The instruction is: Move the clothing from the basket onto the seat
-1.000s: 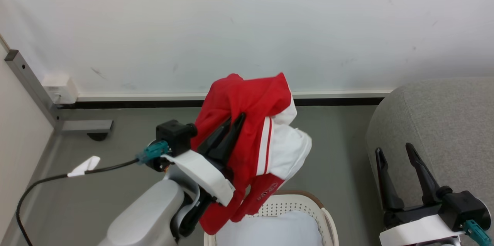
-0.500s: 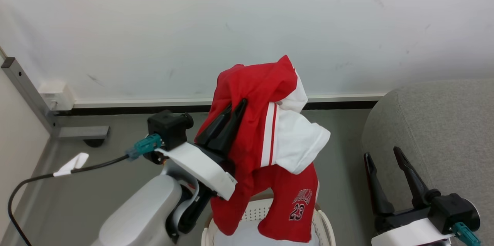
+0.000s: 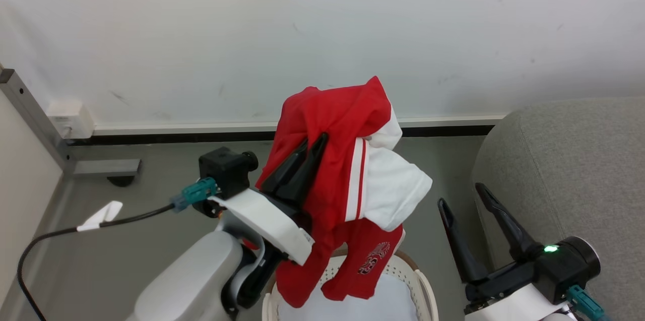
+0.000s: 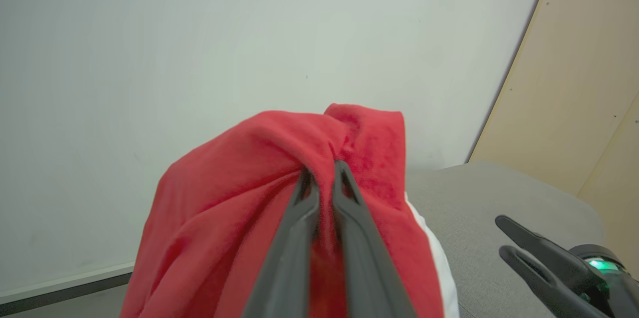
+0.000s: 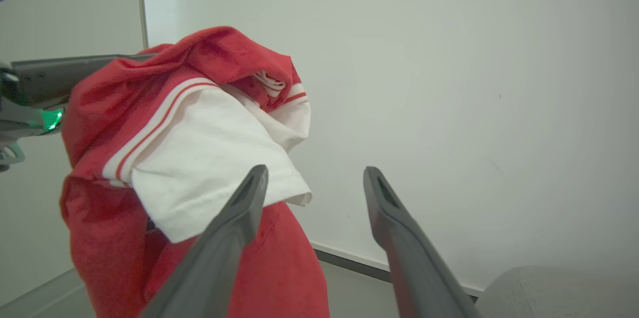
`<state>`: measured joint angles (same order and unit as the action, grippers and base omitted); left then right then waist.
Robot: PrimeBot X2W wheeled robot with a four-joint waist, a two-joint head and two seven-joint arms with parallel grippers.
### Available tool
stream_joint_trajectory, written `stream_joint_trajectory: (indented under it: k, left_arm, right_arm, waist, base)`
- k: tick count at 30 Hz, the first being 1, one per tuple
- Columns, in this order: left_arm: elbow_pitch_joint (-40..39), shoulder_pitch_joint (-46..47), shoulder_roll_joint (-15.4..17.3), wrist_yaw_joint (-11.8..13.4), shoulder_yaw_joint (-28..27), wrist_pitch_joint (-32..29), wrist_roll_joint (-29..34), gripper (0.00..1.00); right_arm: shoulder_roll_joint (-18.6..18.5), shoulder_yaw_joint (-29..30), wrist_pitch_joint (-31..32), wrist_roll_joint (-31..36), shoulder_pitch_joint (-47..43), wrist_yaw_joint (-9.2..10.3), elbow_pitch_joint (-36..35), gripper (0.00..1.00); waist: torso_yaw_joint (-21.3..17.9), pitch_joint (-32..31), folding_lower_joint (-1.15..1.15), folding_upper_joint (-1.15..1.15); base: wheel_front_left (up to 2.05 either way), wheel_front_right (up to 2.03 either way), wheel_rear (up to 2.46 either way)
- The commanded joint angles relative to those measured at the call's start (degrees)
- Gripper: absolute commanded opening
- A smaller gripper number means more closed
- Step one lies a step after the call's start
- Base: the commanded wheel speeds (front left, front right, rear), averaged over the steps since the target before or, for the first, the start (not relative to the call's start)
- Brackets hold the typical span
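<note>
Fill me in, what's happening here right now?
The left hand is shut on the shirt and holds it up over the basket, with the loose end hanging down toward it. The right hand is open and empty, beside the sofa. The shirt is not yet on the sofa.

White wall (image 3: 322, 34), grey floor (image 3: 443, 170), black skirting strip (image 3: 176, 136), grey metal post (image 3: 35, 118) at left

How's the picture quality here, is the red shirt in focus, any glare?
Head view: even soft light, red shirt crisp, no harsh glare. Left wrist view: shirt fuzzy, too near the lens. Right wrist view: right gripper fingers blurred up close, shirt clearer.
</note>
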<state>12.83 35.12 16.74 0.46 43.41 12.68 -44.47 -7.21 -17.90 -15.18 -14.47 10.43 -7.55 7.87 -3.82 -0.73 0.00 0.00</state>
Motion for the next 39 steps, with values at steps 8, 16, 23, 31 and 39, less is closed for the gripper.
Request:
stream_joint_trajectory:
  k: [8, 16, 23, 31, 39]
  left_arm:
    - [1.3, -0.5, -1.5, -1.0, 1.3, 0.6, -0.5, 0.0]
    - [3.0, -0.1, -3.3, -2.4, 4.1, -0.1, 0.5, 0.0]
    - [4.6, 0.2, -5.0, -3.5, 6.2, -0.4, 0.7, 0.0]
    - [6.0, 1.0, -6.8, -4.7, 8.5, -1.1, 1.2, 0.0]
    - [7.1, 1.0, -8.2, -5.4, 10.2, -1.2, 1.0, 0.0]
  right_arm:
    - [-6.1, -10.5, 0.0, -3.9, 6.0, 0.12, 0.5, 1.0]
    - [-10.2, -20.2, 0.1, -13.0, 14.6, 0.12, 7.2, 1.0]
    - [-14.8, -34.4, 4.3, -26.6, 23.0, 0.12, 11.1, 1.0]
    - [-17.6, -50.6, 5.3, -38.5, 31.2, 0.12, 14.3, 1.0]
    - [-14.9, -55.2, 2.5, -43.6, 34.2, 0.12, 20.7, 1.0]
  waist:
    - [1.6, 0.7, 0.0, 0.0]
    - [4.0, 0.8, 0.0, 0.0]
    - [6.9, 0.1, 0.0, 0.0]
    - [10.4, -0.8, 0.0, 0.0]
    - [13.2, -1.6, 0.0, 0.0]
  base:
    - [0.0, 0.0, 0.0]
    - [0.0, 0.0, 0.0]
    - [0.0, 0.0, 0.0]
    - [0.0, 0.0, 0.0]
    - [0.0, 0.0, 0.0]
